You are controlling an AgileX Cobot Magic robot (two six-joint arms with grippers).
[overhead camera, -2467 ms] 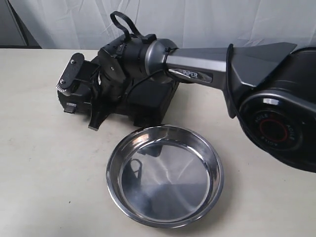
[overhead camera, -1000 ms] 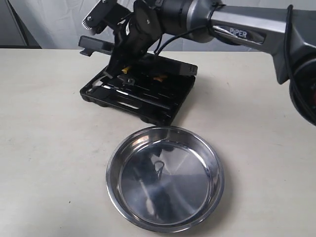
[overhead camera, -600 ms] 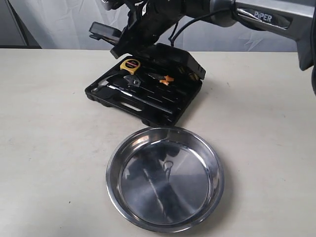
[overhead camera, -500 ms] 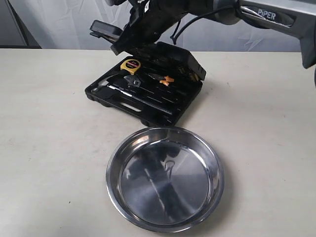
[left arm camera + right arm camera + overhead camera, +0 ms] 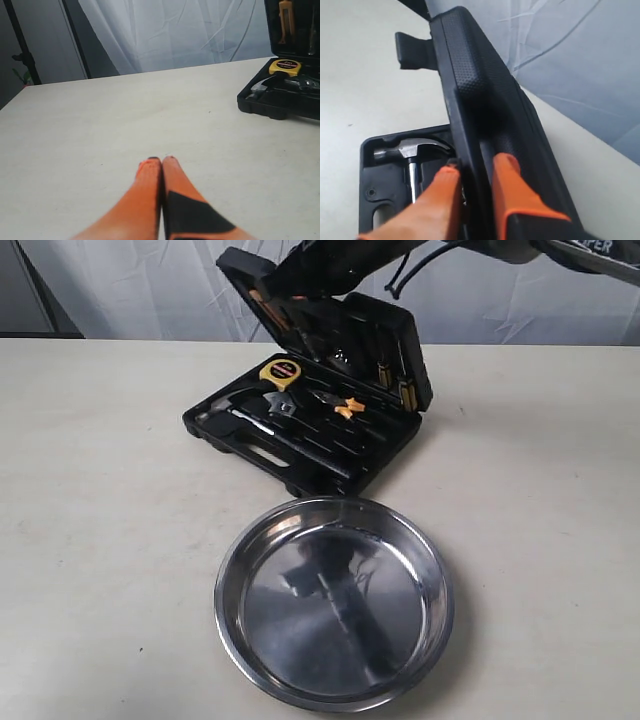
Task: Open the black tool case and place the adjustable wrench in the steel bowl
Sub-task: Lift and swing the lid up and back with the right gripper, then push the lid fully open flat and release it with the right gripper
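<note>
The adjustable wrench (image 5: 279, 409) lies in the tray of the open black tool case (image 5: 312, 468), just near of a yellow tape measure (image 5: 280, 371), with the hammer (image 5: 222, 406) to its left and orange-handled pliers (image 5: 347, 405) to its right. The right gripper (image 5: 477, 168) pinches the rim of the raised far lid, one finger on each face. The steel bowl (image 5: 228, 565) sits nearer, apart from the case, its bottom bare, with open worktop (image 5: 100, 540) on either side, and the left gripper (image 5: 158, 161), fingers pressed together, hovers well left of the case.
</note>
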